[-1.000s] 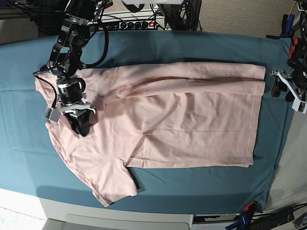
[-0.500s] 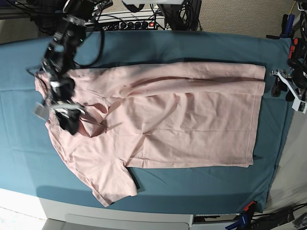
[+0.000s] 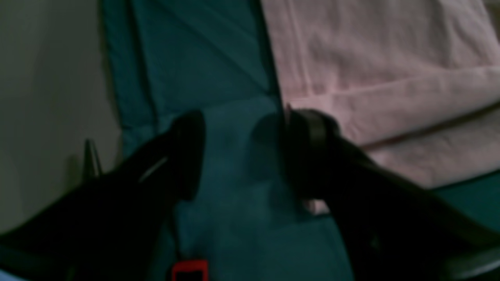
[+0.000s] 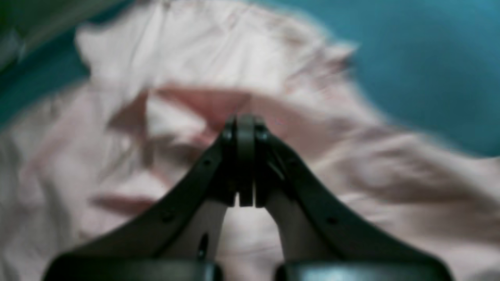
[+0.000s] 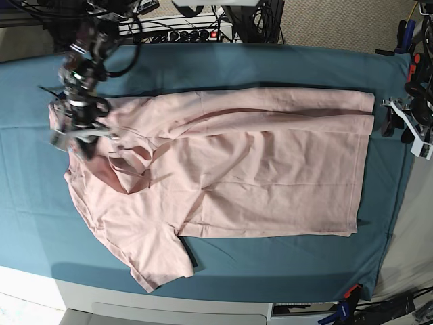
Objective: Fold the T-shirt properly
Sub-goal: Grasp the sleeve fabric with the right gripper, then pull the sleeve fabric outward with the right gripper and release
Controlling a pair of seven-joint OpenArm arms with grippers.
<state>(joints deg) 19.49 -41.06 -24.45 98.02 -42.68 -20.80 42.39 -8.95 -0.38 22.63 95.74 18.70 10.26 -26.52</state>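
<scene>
Teal cloth (image 5: 270,68) covers the surface where the pale pink T-shirt (image 5: 257,169) lies spread flat with a rumpled fold near its collar, while the right gripper (image 4: 245,121) hangs over that fold, jaws pressed together and empty, and the left gripper (image 3: 238,152) waits half open beside the hem.

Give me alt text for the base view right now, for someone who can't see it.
A pale pink T-shirt lies spread on a teal table cloth, one long side folded inward. The right gripper, shut, hovers at the collar end, where the fabric is rumpled. The left gripper waits, open, off the hem.
</scene>
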